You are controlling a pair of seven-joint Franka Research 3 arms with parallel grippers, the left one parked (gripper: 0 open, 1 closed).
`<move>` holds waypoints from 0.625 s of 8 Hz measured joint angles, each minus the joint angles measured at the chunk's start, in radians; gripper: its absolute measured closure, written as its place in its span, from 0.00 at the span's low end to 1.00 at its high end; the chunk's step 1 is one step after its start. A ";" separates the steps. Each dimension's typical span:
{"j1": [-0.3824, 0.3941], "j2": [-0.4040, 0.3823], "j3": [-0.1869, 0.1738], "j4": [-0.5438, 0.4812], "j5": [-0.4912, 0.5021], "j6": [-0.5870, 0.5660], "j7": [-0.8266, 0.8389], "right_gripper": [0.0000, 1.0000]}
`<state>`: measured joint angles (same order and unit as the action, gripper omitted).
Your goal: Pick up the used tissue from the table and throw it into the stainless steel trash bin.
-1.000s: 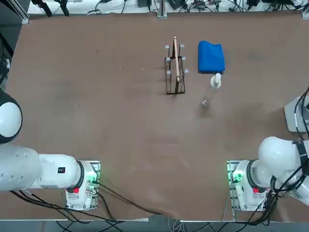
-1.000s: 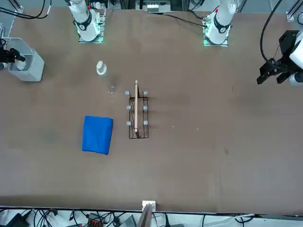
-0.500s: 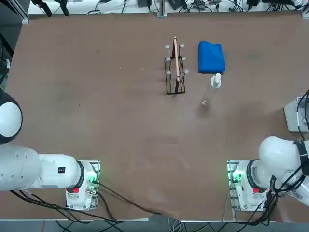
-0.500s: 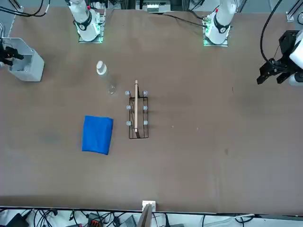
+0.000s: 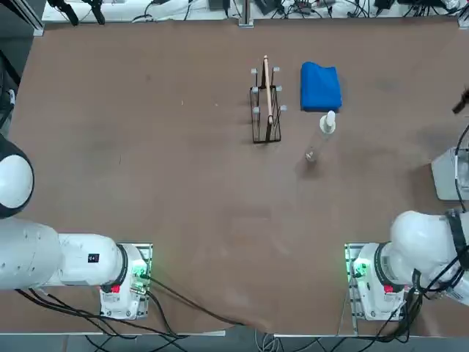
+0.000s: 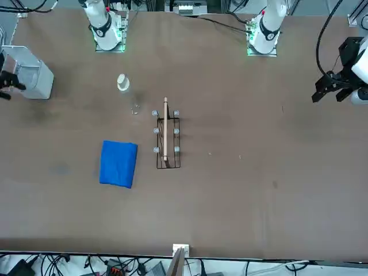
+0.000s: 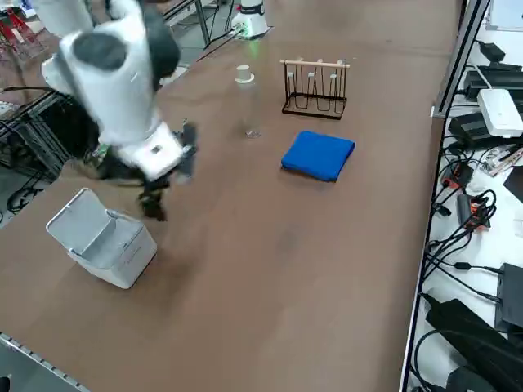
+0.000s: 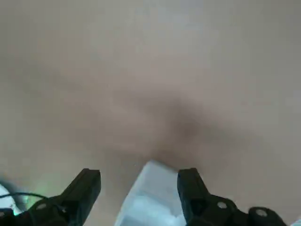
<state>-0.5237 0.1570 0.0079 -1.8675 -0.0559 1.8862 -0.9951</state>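
The right pincer [image 7: 155, 200] hangs above the brown tabletop [image 5: 183, 183] just beside the stainless steel trash bin [image 7: 102, 238], on the bin's far side as seen from the right side of the table, and points downward. Its two black fingers [image 8: 84, 188] stand spread apart with nothing between them; in the wrist view the gap frames bare tabletop and a corner of the light grey bin [image 8: 150, 197]. The bin sits at the right edge of the tabletop, near the base of the right arm [image 5: 425, 242]; in the top view only its grey rim [image 5: 443, 176] shows at the picture's right border, and in the front view the bin [image 6: 29, 72] shows with the dark pincer [image 6: 7, 80] at its side. The used tissue is not visible in any view, neither on the tabletop nor in the pincer; whether it lies inside the bin cannot be told. Well apart from the bin, toward the middle of the far half of the tabletop, stands a dark wire rack [image 5: 265, 106] with a thin wooden bar lying across its top. A folded blue cloth [image 5: 320, 86] lies just to the right of the rack. A small clear bottle with a white cap [image 5: 328, 122] stands just nearer than the cloth.
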 joint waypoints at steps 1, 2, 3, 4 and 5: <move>0.072 -0.005 0.002 0.061 0.006 -0.006 0.032 0.00; 0.139 -0.015 0.003 0.124 0.016 -0.040 0.083 0.00; 0.199 -0.027 0.004 0.187 0.033 -0.097 0.144 0.00; 0.249 -0.038 0.005 0.240 0.058 -0.145 0.207 0.00; 0.289 -0.046 0.005 0.281 0.084 -0.172 0.270 0.00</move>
<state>-0.2346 0.1112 0.0127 -1.5866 0.0280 1.7146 -0.7251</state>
